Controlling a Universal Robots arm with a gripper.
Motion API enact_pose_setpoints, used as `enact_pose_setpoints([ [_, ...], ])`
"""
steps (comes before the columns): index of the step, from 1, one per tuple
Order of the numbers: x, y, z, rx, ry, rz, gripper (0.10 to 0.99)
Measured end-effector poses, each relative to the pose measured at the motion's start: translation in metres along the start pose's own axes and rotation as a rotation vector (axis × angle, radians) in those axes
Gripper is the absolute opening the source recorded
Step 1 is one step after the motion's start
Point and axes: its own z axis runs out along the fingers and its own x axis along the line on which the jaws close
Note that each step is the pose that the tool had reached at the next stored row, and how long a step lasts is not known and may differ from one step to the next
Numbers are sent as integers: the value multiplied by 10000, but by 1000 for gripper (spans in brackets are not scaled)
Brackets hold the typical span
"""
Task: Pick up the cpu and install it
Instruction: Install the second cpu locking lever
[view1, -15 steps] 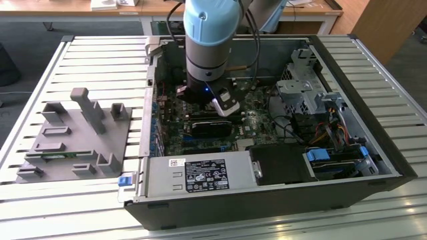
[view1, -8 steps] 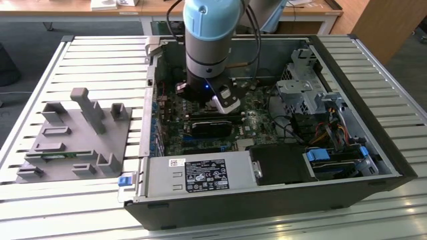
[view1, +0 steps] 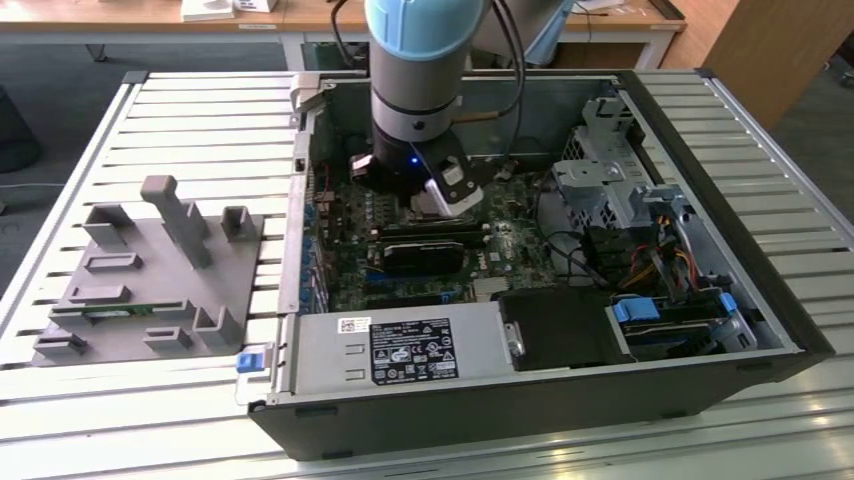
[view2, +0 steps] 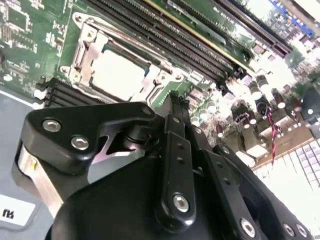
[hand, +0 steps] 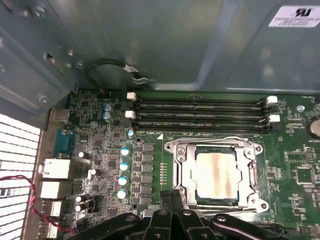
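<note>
1. Resting in the metal-framed socket (hand: 216, 175) on the motherboard (hand: 295, 165): the cpu (hand: 216, 176), silvery top up, just beside the memory slots (hand: 200, 112)
2. Gripper (hand: 172, 197): fingers closed together, empty, tips hovering just beside the socket frame's edge, apart from the cpu
3. Arm (view1: 416, 90): reaching down into the open computer case (view1: 747, 330)

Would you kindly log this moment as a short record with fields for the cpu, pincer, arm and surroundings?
cpu: silvery square, seated in the motherboard socket, metal frame around it; also in the second wrist view
pincer: just beside the socket, holding nothing visible
arm: reaching down into the open computer case
memory slots: four, beside the socket
grey tray: outside the case
</note>
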Motion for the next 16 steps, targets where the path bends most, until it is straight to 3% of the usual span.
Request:
enact_pose_setpoints([
  [8, 1, 35, -122, 1, 0, 0, 106],
  [16, 3, 86, -295, 0, 0, 0, 106],
])
